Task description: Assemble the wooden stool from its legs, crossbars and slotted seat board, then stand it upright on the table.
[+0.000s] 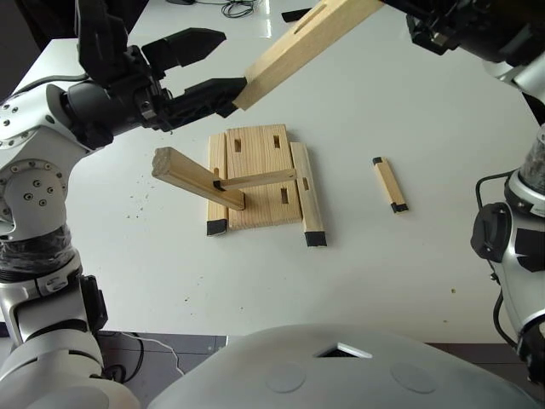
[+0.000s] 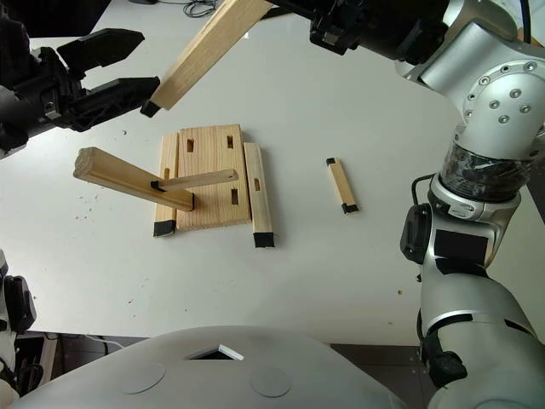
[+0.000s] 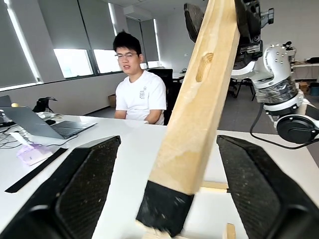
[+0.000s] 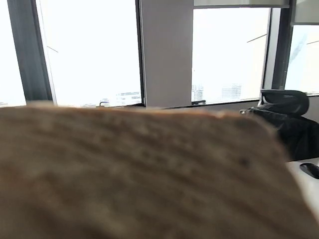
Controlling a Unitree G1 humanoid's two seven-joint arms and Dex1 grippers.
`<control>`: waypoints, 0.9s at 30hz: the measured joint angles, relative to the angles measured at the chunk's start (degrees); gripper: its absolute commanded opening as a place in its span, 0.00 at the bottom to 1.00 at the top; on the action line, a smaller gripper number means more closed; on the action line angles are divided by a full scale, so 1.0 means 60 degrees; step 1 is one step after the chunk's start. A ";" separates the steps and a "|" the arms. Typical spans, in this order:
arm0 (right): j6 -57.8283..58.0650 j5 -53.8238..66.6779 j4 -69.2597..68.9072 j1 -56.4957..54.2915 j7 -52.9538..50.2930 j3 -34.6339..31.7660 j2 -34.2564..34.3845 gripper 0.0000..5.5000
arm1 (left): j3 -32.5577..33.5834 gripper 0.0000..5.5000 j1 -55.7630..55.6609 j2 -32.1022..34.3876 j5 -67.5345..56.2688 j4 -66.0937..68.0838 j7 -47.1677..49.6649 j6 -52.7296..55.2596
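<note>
While the wooden leg (image 1: 298, 47) slants in mid-air, its black-capped end sits just off the tips of the wide-spread fingers of the left hand (image 1: 230, 61), ungripped. The right hand (image 3: 219, 22), raised high, clamps its upper part. Below, the slotted seat board (image 1: 260, 141) lies flat on the counter (image 1: 409, 281).

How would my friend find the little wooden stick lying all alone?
On the white table, find the flat slotted seat board in the middle. To its right lies the short stick, touching nothing. It is much shorter than the legs, with black ends.
</note>
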 measured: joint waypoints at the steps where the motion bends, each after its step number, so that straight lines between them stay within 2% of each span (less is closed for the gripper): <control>1: -0.0398 -0.0461 0.0245 0.0007 0.0134 0.0004 -0.0100 0.37 | 0.0089 0.65 0.0155 0.0023 0.0046 0.0065 -0.0093 -0.0114; 5: -0.1458 -0.1711 0.0537 0.0231 0.0828 0.0184 -0.0592 0.37 | 0.0404 0.65 0.0753 -0.0191 0.0083 0.0310 0.0284 -0.0150; 9: -0.2512 -0.3194 0.0043 0.1584 0.2284 0.1360 -0.1254 0.37 | 0.1475 0.65 0.0054 -0.1341 -0.0164 0.0492 0.3366 -0.0317; 14: -0.2956 -0.3777 -0.0318 0.2691 0.3055 0.1937 -0.1359 0.37 | 0.1475 0.65 -0.0332 -0.3202 0.0120 -0.0262 0.7037 -0.0503; 18: -0.3394 -0.4224 -0.0972 0.3226 0.3226 0.2396 -0.1234 0.37 | 0.1233 0.65 -0.0129 -0.5141 0.0377 -0.0910 0.9926 -0.0560; 21: -0.3743 -0.4438 -0.1272 0.3590 0.3386 0.2640 -0.1147 0.37 | 0.1338 0.65 -0.0041 -0.5673 0.0771 -0.0624 1.0990 -0.0784; 24: -0.4025 -0.4788 -0.1340 0.3913 0.3572 0.3196 -0.0909 0.37 | 0.1782 0.65 -0.0040 -0.5572 0.1248 -0.0214 1.1447 -0.1043; 27: -0.4080 -0.4804 -0.1389 0.3942 0.3963 0.3305 -0.0924 0.37 | 0.1938 0.65 0.0051 -0.5568 0.1639 -0.0287 1.1698 -0.1352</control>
